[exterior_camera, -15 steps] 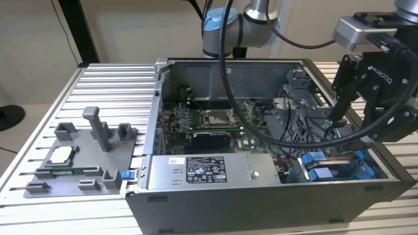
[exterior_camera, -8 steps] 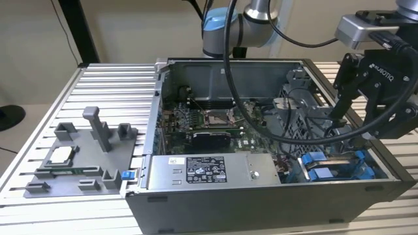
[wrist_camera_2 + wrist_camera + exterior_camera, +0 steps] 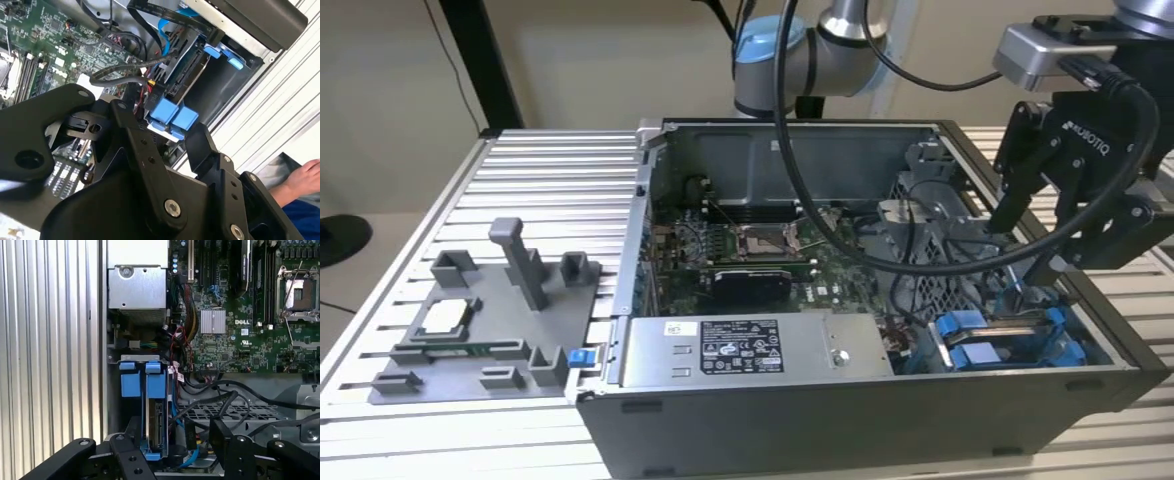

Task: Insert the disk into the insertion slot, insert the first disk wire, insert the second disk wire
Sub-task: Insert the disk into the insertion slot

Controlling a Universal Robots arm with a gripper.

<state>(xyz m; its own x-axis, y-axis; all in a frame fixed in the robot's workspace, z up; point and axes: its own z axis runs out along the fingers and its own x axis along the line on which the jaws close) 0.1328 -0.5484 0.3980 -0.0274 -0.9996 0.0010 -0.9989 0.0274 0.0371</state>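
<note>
1. We find the computer case (image 3: 854,420) lying open on a slatted metal table (image 3: 547,180). Its motherboard (image 3: 761,250) is exposed, and a grey power-supply box (image 3: 734,350) runs along the near wall.
2. The insertion slot (image 3: 140,359) occupies the near corner of the case at the exterior view's right, just beside the power-supply box.
3. The disk (image 3: 156,422) stands on edge inside that slot, with its blue carrier showing between the bay walls. A second blue tab sits just beside it.
4. The gripper (image 3: 1027,250) hangs above the slot, pointing straight down over that corner of the case.
5. We record its fingers (image 3: 122,452) as spread apart. In the first wrist view one finger shows on each side of the disk. They clamp nothing, and we see no contact with the disk or the bay.
6. A thin blue cable (image 3: 173,412) and several black cables run close by the disk's connector edge. We cannot tell whether any of them is plugged in.
7. A perforated grey cage (image 3: 220,412) lies next to the slot, on the motherboard side.
8. A grey fixture (image 3: 480,320) rests on the table at the exterior view's left, close beside the case.
9. In the second wrist view a person's hand (image 3: 306,176) shows beyond the case wall, well apart from the disk.
</note>
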